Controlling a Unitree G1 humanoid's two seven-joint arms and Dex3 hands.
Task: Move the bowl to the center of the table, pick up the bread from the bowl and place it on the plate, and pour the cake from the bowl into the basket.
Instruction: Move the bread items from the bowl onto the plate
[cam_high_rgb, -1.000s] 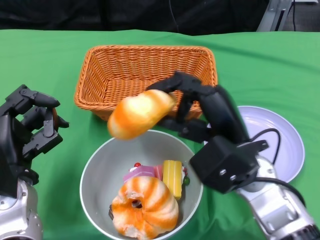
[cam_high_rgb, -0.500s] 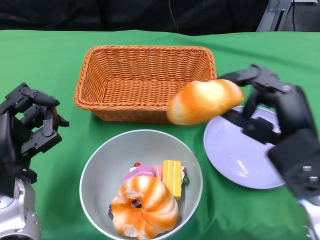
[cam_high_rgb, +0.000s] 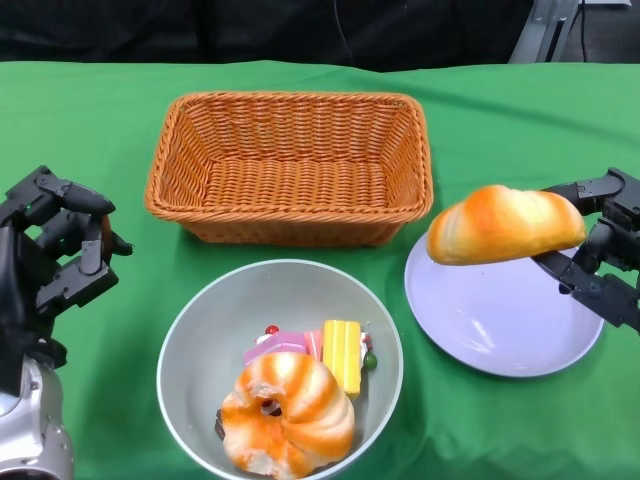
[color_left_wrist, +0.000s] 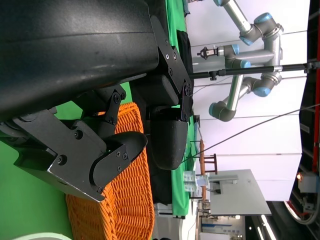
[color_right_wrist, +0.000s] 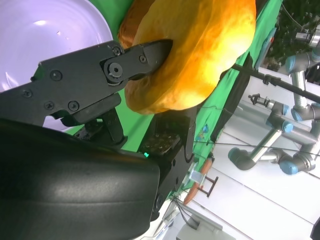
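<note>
My right hand grips an oblong golden bread roll and holds it in the air above the lilac plate. The right wrist view shows the roll pinched between black fingers, with the plate behind. The grey bowl stands at the front middle of the green table; it holds an orange-striped ring bread and small cake pieces. The wicker basket sits empty behind the bowl. My left hand hovers left of the bowl, fingers curled, holding nothing.
Green cloth covers the table. A strip of bare cloth separates the bowl from the plate. In the left wrist view the basket lies beyond my fingers, and robot arms on stands show in the room behind.
My right hand has carried the roll rightward from over the bowl to above the plate. The left hand has stayed put.
</note>
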